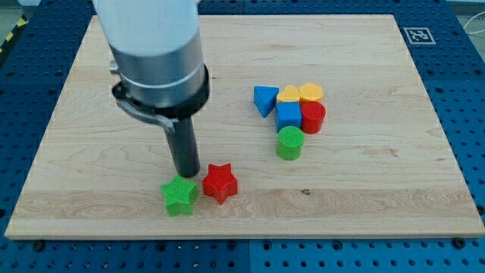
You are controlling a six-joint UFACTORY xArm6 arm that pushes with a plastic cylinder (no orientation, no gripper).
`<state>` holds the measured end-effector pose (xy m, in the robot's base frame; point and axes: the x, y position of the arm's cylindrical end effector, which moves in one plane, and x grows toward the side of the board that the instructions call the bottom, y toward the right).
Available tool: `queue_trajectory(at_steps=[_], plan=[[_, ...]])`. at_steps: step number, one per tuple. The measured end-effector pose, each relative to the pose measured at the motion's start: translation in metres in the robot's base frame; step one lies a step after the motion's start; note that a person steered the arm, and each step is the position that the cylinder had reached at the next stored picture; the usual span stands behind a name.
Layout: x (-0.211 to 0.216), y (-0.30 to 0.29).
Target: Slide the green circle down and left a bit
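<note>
The green circle stands right of the board's centre, at the bottom of a tight cluster. Above it sit a blue cube, a red cylinder, a blue triangle, a yellow block and a yellow hexagon-like block. My tip is down at the lower left, far left of the green circle. It sits just above a green star and just left of a red star.
The wooden board lies on a blue pegboard table. A fiducial marker is on the table, just right of the board's top right corner. The arm's large grey body covers the upper left of the board.
</note>
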<state>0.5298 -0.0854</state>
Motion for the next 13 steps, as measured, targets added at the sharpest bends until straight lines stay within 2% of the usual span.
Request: queue_trajectory(at_steps=[1,3,5,6,7,8,10,11,12,13], plan=[[-0.028,-0.004],[-0.05,0.022],[-0.063,0.1],[-0.062,0.138],[-0.044,0.164],[-0.017,0.165],[-0.038,0.174],[-0.034,0.205],[-0.011,0.222],[-0.003,0.216]])
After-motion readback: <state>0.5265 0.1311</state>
